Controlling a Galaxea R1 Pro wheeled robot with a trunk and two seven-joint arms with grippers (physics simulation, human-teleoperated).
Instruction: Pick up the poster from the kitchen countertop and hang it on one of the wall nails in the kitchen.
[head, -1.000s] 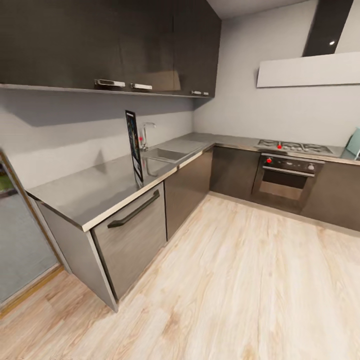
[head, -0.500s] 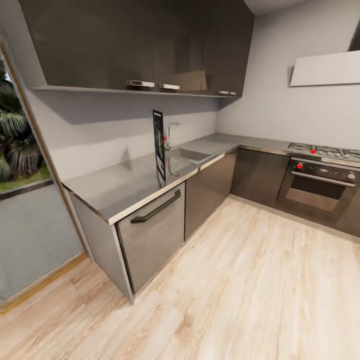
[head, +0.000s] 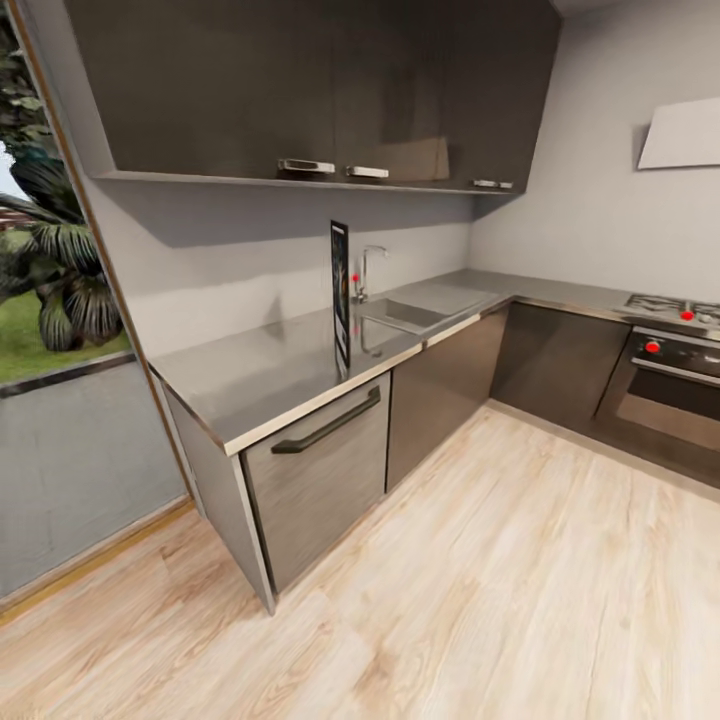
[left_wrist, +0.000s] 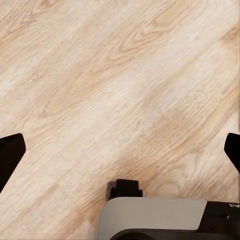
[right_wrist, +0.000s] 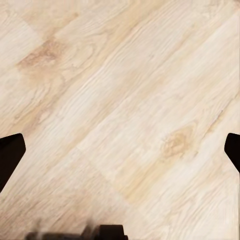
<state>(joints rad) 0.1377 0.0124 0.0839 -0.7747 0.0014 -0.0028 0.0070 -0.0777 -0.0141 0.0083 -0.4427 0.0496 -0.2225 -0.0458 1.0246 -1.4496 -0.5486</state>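
The poster (head: 340, 292) stands upright and edge-on on the tabletop (head: 260, 375), just beside the inset sink (head: 405, 315) and chrome tap (head: 367, 270), well apart from both tools. Dark wall cabinets (head: 300, 90) hang above it; a dishwasher front with a black handle (head: 328, 424) sits below the tabletop edge. An oven with red knobs (head: 665, 375) stands along the far run. The left tool (left_wrist: 120, 150) is spread wide over the pale wood floor (left_wrist: 120, 75), holding nothing. The right tool (right_wrist: 120, 150) is likewise wide and empty above the floor (right_wrist: 120, 75).
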